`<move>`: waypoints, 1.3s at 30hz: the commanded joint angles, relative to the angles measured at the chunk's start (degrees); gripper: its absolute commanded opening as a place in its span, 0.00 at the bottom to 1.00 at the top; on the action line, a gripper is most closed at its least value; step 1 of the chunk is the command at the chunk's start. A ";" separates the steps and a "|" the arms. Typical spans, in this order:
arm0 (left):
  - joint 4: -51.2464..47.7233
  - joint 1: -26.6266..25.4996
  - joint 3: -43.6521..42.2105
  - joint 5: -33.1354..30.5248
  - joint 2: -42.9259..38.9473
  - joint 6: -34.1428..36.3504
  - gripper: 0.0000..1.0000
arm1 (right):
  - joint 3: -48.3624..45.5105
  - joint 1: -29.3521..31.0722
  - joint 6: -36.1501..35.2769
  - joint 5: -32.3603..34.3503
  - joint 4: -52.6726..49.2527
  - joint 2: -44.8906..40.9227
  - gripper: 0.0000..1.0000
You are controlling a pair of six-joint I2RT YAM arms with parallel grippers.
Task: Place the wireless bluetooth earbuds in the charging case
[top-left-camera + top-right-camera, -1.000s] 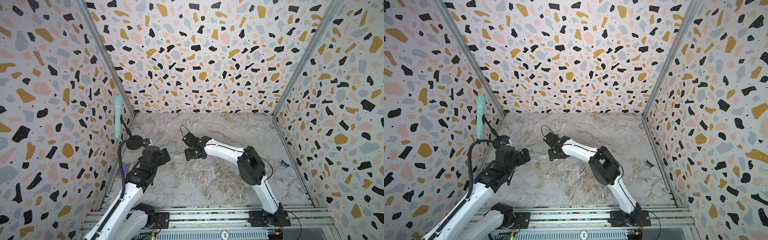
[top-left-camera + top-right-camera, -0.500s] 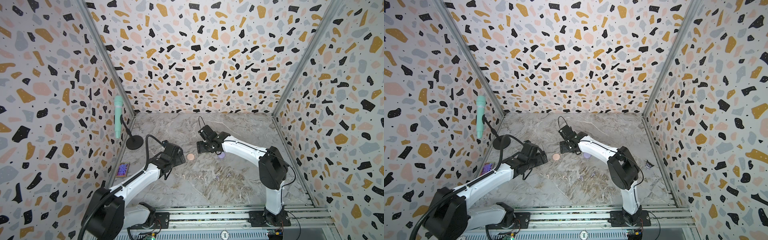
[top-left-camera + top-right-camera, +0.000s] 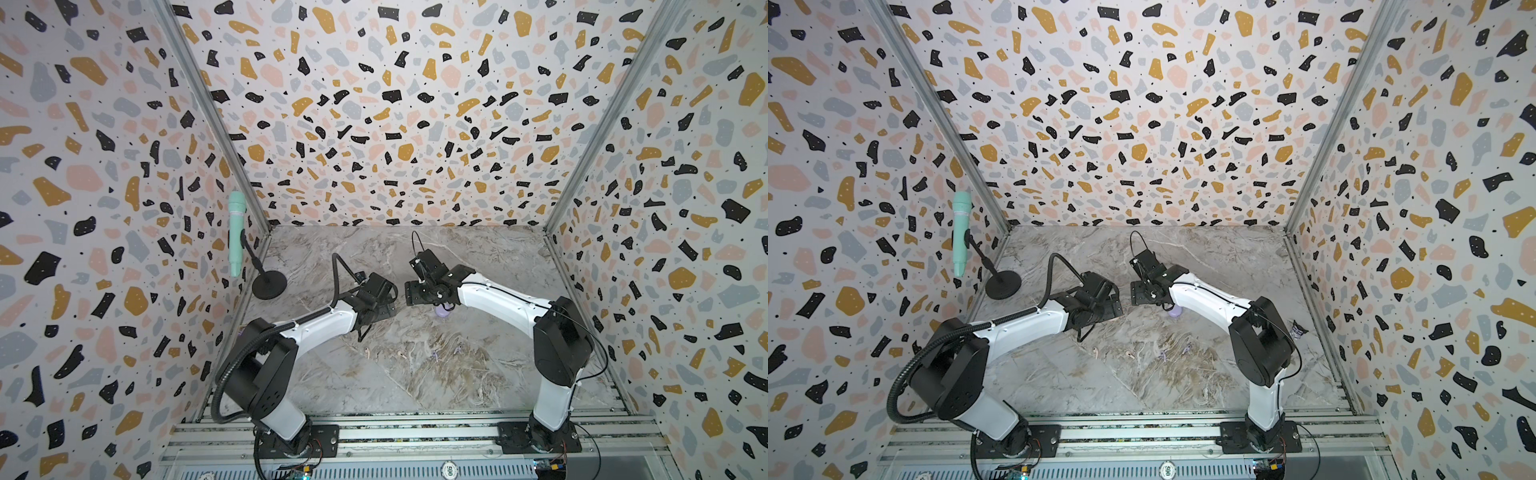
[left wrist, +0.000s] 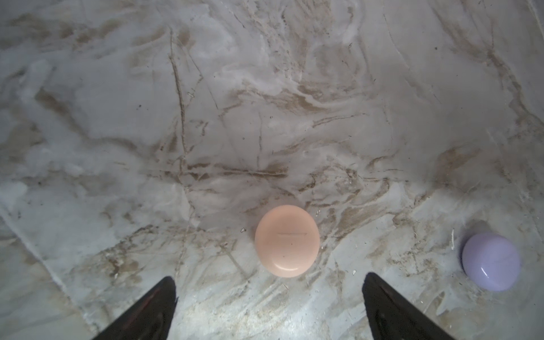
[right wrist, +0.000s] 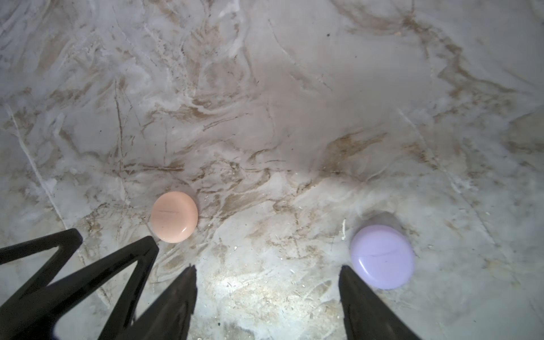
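Note:
Both cases are shut and lie on the marble floor. The peach-pink charging case (image 4: 287, 240) sits just ahead of my open left gripper (image 4: 269, 281), outside its fingers. The lavender case (image 5: 382, 256) lies beside one finger of my open right gripper (image 5: 268, 269), which holds nothing. In both top views the left gripper (image 3: 388, 305) hides the pink case, and the lavender case (image 3: 441, 311) peeks from under the right gripper (image 3: 409, 295). Several tiny earbuds lie loose nearer the front: two pale ones (image 3: 368, 351) (image 3: 401, 353) and two lavender ones (image 3: 435, 355) (image 3: 457, 350).
A mint-green microphone (image 3: 236, 232) on a black round stand (image 3: 269, 284) stands by the left wall. A small dark wrapper (image 3: 1296, 328) lies by the right wall. Terrazzo walls close three sides, and an aluminium rail (image 3: 415, 432) runs along the front.
My left arm has swung from the left wall out to the middle and now covers the pink case in the top views. The right gripper shifted right, then a little further. Both stayed open.

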 commanded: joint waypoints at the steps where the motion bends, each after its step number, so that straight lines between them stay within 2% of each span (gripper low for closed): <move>1: -1.91 -0.35 2.28 -0.86 2.15 -1.61 0.99 | -1.50 -1.95 -0.31 1.37 1.33 -5.32 0.77; 17: -1.17 -0.70 6.35 1.22 11.47 -3.36 0.86 | -3.52 -2.43 -0.05 1.25 2.47 -8.46 0.77; 26: -2.73 -1.23 8.81 -1.02 14.27 -2.89 0.82 | -3.70 -2.48 0.02 0.86 2.41 -8.94 0.77; 30: -4.15 -1.19 10.22 -1.60 15.55 -2.66 0.78 | -3.87 -2.51 -0.05 0.92 2.41 -9.23 0.78; 39: -3.46 -1.23 9.10 -2.03 15.64 -2.53 0.61 | -5.32 -2.51 0.13 0.60 3.07 -10.00 0.78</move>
